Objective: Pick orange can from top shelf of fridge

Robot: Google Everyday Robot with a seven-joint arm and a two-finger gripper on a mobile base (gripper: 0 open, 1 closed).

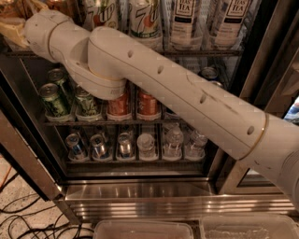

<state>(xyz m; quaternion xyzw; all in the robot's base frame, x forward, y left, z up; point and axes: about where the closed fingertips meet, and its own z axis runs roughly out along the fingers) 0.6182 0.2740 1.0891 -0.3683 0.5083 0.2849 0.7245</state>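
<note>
The orange can (61,5), a copper sliver at the upper edge on the top shelf (201,52) of the fridge (140,191), just left of the 7Up cans (145,18), sits near the arm's wrist (42,25), beyond which the gripper is only partly in sight, open or closed I cannot tell; best to approach level and close on that can alone.

Cream-white arm (177,93), green cans (53,100), steel-grey fridge (140,192).

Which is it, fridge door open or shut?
Open: the door edge angles out left of the fridge, and the arm reaches the top shelf. The tool is partly in view.
</note>
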